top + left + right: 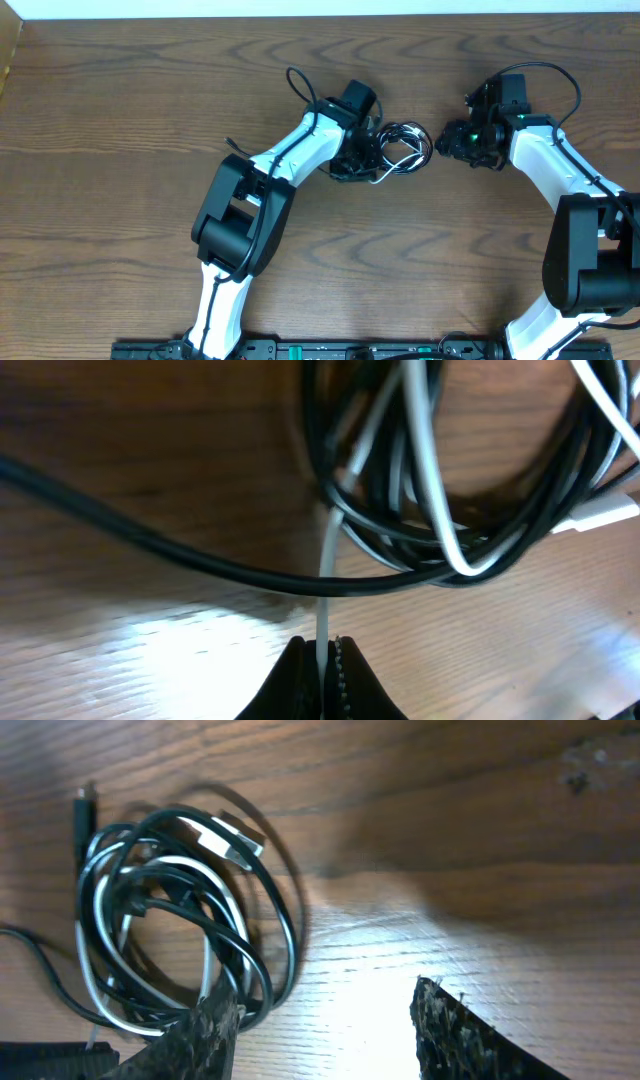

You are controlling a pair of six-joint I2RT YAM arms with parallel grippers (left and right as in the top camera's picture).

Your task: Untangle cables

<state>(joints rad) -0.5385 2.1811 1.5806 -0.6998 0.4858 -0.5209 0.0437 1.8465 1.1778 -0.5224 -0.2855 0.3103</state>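
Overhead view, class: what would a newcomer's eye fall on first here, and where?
A tangled coil of black and white cables lies in the middle of the table, between both tools. The left tool pinches the white cable just outside the coil; the right tool hangs open at its other side.

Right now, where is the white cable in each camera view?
Overhead: white cable is at upper centre, in the small tangle.
Left wrist: centre, running down into the shut left hand.
Right wrist: left side, looped inside the coil.
Shared landmark: the black cable tangled with it.
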